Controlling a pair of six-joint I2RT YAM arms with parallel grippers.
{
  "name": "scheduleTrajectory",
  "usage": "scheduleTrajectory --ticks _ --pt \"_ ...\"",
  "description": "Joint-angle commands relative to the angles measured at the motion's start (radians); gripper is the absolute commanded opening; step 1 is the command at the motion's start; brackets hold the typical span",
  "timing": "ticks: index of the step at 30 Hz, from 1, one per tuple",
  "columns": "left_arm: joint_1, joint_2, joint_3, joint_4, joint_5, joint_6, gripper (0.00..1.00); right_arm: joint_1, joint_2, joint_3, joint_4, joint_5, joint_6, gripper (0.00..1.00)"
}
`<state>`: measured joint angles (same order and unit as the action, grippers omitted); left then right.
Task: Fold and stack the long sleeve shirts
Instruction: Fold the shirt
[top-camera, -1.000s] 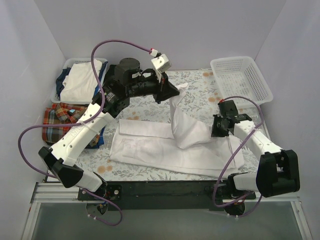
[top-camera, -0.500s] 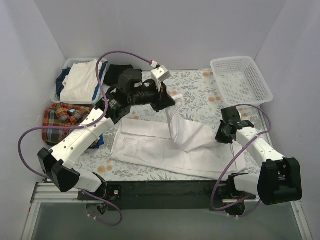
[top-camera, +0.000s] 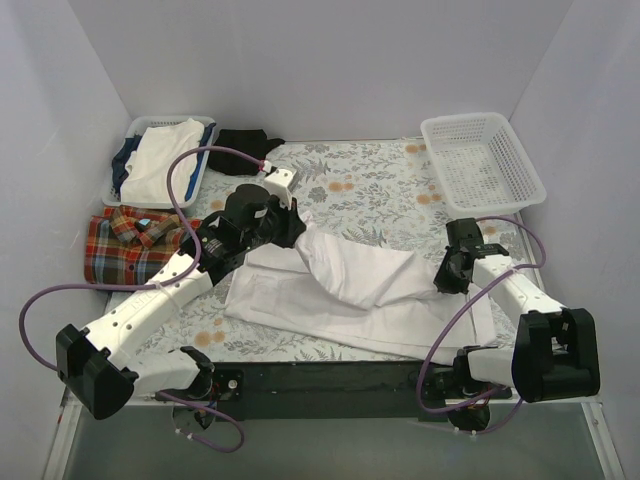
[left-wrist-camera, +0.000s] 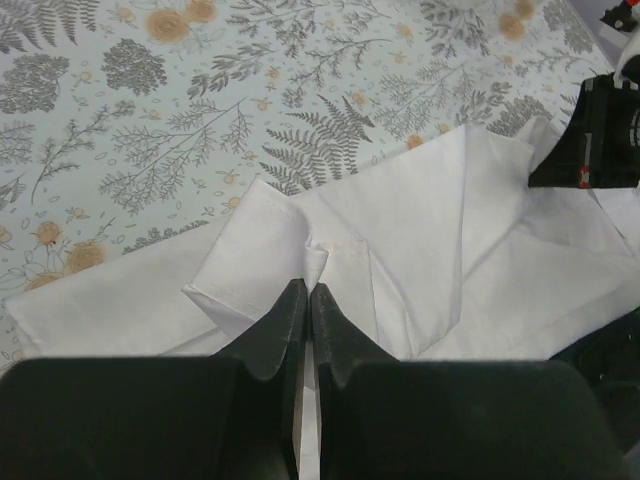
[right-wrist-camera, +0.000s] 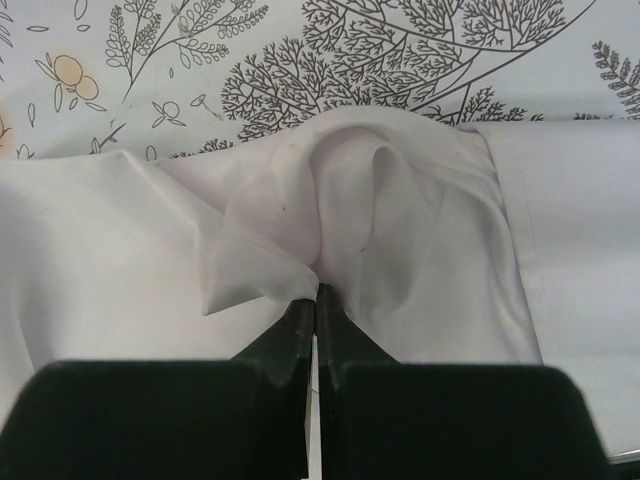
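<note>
The white shirt lies across the near middle of the table, one sleeve held up over its body from right to left. My left gripper is shut on the sleeve's cuff end, well above the shirt's upper left part; the left wrist view shows the jaws pinching white fabric. My right gripper is shut on a fold of the white shirt at its right edge, jaws closed on cloth. The plaid shirt lies crumpled at the left edge of the table.
A tray at the back left holds folded white and blue garments. A small black garment lies at the back. An empty white basket stands at the back right. The floral tablecloth shows behind the shirt.
My left gripper has come down and toward the near left with the sleeve, still holding its end up over the shirt's body. My right gripper has shifted slightly nearer, still pinching the right edge.
</note>
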<state>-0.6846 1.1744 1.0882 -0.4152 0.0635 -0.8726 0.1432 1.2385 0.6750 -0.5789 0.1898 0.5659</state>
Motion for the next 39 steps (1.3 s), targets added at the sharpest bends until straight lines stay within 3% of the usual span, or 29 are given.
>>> scheduleTrajectory --ticks 1,7,10,22,27,39 --pt "0.005 0.001 0.006 0.062 -0.073 -0.028 0.0 -0.014 0.012 -0.005 0.005 0.001 0.002 0.09" --pt "0.005 0.004 0.022 0.078 0.018 -0.035 0.0 -0.016 -0.062 0.009 0.027 -0.026 -0.037 0.51" --pt "0.005 0.008 0.059 0.085 0.003 -0.023 0.0 -0.016 -0.097 0.034 0.028 -0.021 -0.052 0.55" --pt "0.005 0.155 0.387 0.271 -0.102 0.142 0.0 -0.016 -0.119 0.11 0.066 -0.033 -0.064 0.52" --pt "0.007 0.234 0.53 0.294 0.025 0.173 0.0 -0.016 -0.139 0.127 0.097 -0.068 -0.093 0.52" --pt "0.007 0.225 0.476 0.291 0.314 0.058 0.0 -0.011 -0.119 0.201 0.117 -0.045 -0.103 0.5"
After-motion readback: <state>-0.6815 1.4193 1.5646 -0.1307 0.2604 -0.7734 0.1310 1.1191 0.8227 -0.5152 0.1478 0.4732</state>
